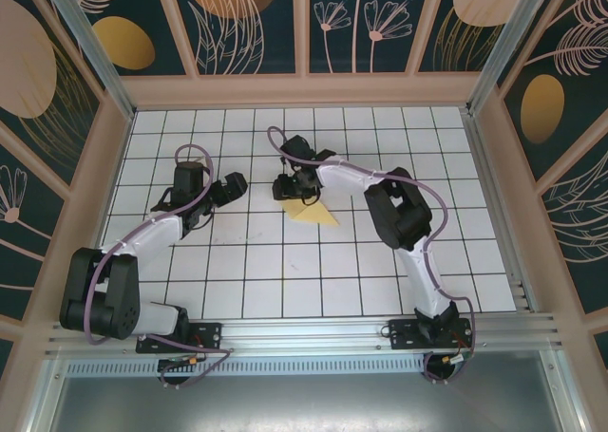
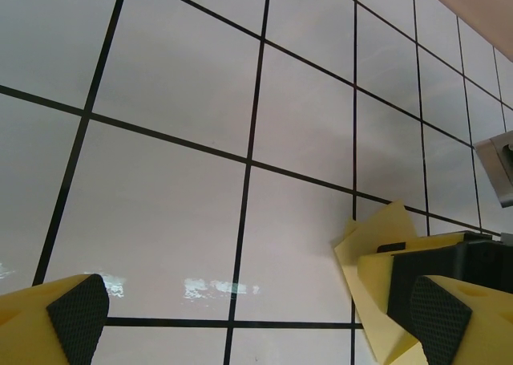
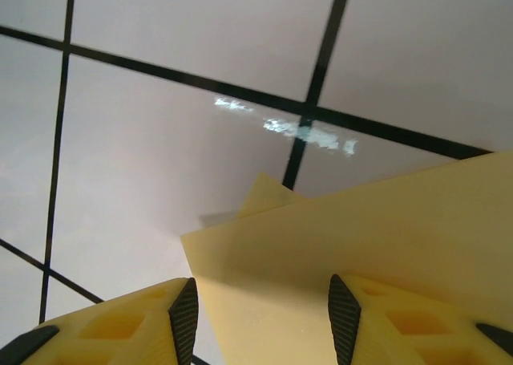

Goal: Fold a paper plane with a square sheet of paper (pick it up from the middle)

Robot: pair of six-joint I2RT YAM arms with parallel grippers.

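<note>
The pale yellow sheet of paper [image 1: 314, 212] lies near the table's middle, folded into a flat wedge whose point faces right. In the right wrist view its layers [image 3: 377, 237] overlap, and a lower corner pokes out beyond the top one. My right gripper [image 1: 291, 189] hangs over the paper's left end. It [image 3: 256, 317] is open, and its fingers stand apart over the top layer without pinching it. My left gripper [image 1: 234, 189] is wide open about one tile to the left. It [image 2: 256, 321] holds nothing, and the paper [image 2: 373, 245] shows beside its right finger.
The table is a white grid [image 1: 285, 261] inside a wooden frame [image 1: 304, 92], with patterned walls on three sides. A metal rail [image 1: 313, 329] runs along the near edge by the arm bases. The right arm's forearm [image 1: 394, 209] lies just right of the paper.
</note>
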